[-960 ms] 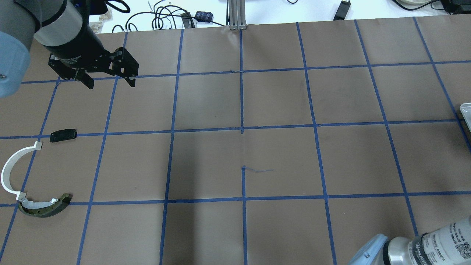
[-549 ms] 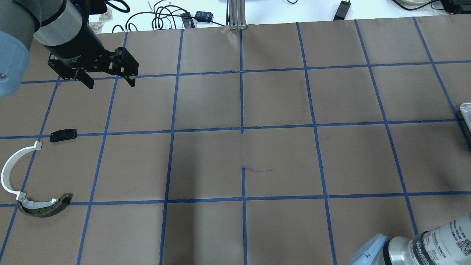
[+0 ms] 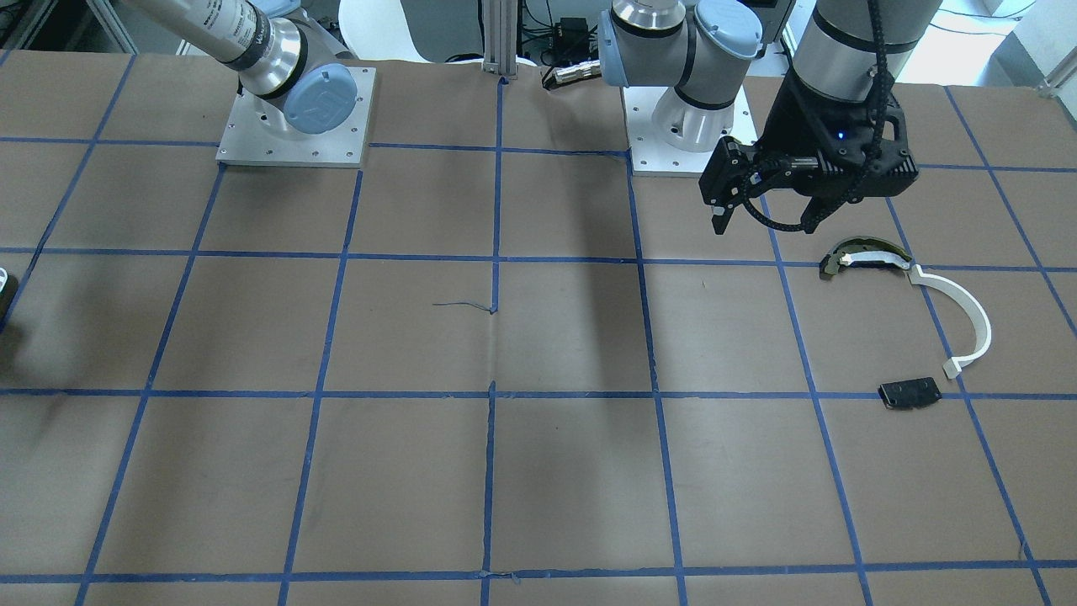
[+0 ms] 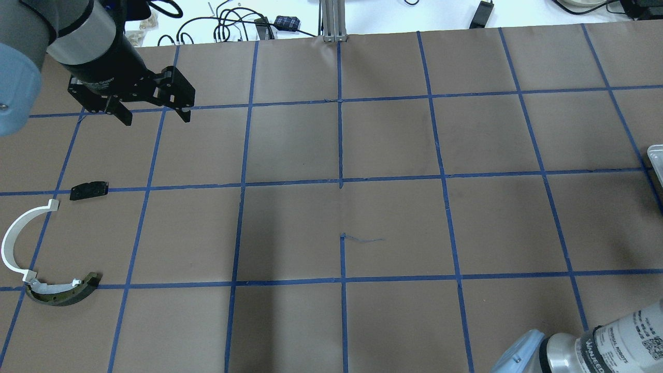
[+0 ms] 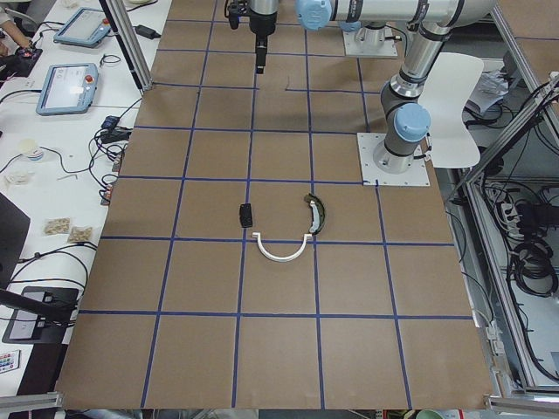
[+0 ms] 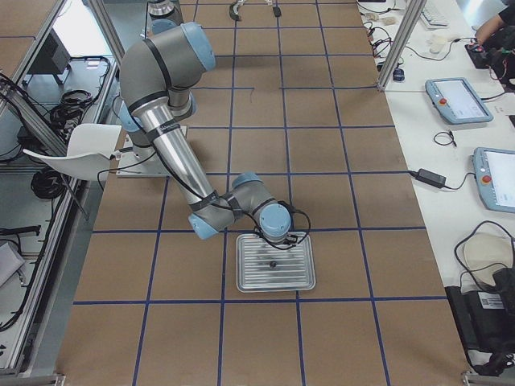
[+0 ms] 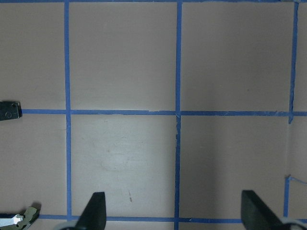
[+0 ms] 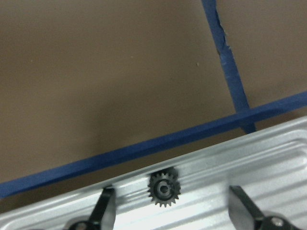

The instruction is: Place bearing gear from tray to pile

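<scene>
The bearing gear [image 8: 164,189], small, dark and toothed, lies in the ribbed metal tray [image 8: 268,158] near its rim; it also shows as a dark spot in the exterior right view [image 6: 273,264]. My right gripper [image 8: 175,211] is open above the tray, with a finger on each side of the gear and not touching it. The pile lies at the table's left: a thin white curved strip [image 4: 19,235], a dark arc piece with a cream face [image 4: 65,294] and a flat black plate [image 4: 89,190]. My left gripper [image 4: 155,116] is open and empty, held above the table beyond the pile.
The tray [image 6: 241,277] sits at the table's far right, with just its corner in the overhead view [image 4: 657,155]. Brown paper with a blue tape grid covers the table. Cables and a metal post [image 4: 331,20] stand along the far edge.
</scene>
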You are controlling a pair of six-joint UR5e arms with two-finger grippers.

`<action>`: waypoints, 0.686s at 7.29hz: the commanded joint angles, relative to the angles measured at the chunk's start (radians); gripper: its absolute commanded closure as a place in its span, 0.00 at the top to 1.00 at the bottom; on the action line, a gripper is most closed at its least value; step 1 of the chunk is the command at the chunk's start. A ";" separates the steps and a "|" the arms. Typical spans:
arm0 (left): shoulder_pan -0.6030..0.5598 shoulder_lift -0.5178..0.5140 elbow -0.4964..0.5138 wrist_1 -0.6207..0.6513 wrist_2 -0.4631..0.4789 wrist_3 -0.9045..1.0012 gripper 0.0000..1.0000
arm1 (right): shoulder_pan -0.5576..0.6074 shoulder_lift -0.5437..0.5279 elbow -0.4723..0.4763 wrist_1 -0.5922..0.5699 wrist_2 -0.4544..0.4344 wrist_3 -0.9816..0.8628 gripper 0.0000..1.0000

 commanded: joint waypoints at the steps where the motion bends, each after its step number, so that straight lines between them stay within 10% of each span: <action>1: -0.003 0.000 -0.001 -0.006 0.003 -0.001 1.00 | 0.000 -0.004 0.000 0.002 -0.012 0.000 0.28; 3: -0.002 0.001 -0.004 -0.007 0.003 -0.001 1.00 | 0.000 -0.007 -0.001 0.002 -0.017 0.003 0.00; 5: -0.002 0.001 -0.003 -0.007 0.003 -0.001 1.00 | 0.002 -0.010 -0.003 0.003 -0.038 0.000 0.00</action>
